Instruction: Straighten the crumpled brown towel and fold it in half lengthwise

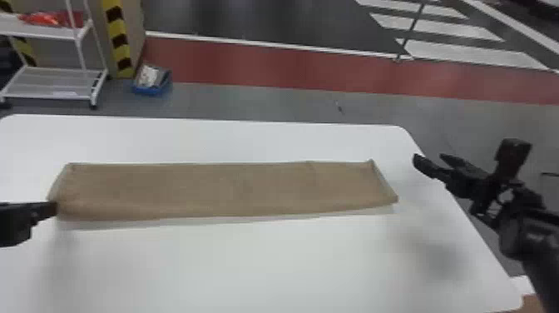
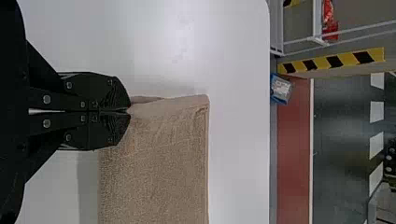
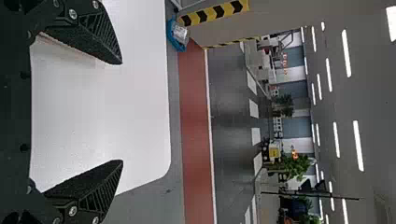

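On the counter (image 1: 291, 262), the towel (image 1: 233, 189) looked folded longways; taking the other end seemed left. The left claw (image 2: 129, 110) pinched it; the right claw (image 3: 122, 112) gaped, empty.

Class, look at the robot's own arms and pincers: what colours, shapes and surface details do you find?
The left pincer and right pincer are black, with round silver screw heads and fingers narrowing towards the tips; ribs line the sides of the right one's fingers. The right arm is black too, with a blocky dark part near the wrist.
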Controlling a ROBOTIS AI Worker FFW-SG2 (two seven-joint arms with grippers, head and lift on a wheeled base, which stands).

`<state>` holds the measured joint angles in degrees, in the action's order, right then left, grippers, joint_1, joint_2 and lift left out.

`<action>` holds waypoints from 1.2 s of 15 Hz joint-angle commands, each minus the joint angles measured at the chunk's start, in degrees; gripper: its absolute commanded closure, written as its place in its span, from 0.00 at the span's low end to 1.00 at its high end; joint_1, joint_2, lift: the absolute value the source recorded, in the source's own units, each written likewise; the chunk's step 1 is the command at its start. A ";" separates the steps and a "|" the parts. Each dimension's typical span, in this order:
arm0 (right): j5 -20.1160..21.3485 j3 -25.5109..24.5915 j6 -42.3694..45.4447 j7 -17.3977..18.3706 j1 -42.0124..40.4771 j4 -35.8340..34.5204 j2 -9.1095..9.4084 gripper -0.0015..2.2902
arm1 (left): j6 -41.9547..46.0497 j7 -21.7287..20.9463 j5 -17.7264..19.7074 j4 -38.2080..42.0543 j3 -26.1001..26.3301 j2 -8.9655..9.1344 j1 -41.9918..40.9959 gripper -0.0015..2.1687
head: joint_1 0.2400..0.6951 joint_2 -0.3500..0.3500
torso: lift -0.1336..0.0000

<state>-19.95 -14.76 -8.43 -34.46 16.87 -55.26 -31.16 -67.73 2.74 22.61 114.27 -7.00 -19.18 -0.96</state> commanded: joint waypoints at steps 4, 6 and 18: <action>0.35 1.66 -5.94 -2.72 0.53 -2.93 0.57 0.07 | 1.85 -0.81 -0.64 4.56 -1.43 -0.07 -2.21 0.01 | 1.00 0.22 | 0.08; 0.44 3.42 -7.35 -2.72 1.14 -3.63 0.75 0.07 | 5.02 -0.72 -0.47 3.15 -1.43 0.02 -1.24 0.01 | 1.00 0.24 | 0.08; 14.32 5.36 -22.82 -18.01 8.88 -4.07 0.49 0.11 | -4.65 -10.21 -1.26 -16.80 1.73 -0.60 17.22 0.02 | 1.00 0.35 | 0.08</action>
<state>-6.53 -9.39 -31.25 -52.25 25.77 -59.39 -30.54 -72.08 -7.39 21.79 98.60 -6.25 -19.67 15.49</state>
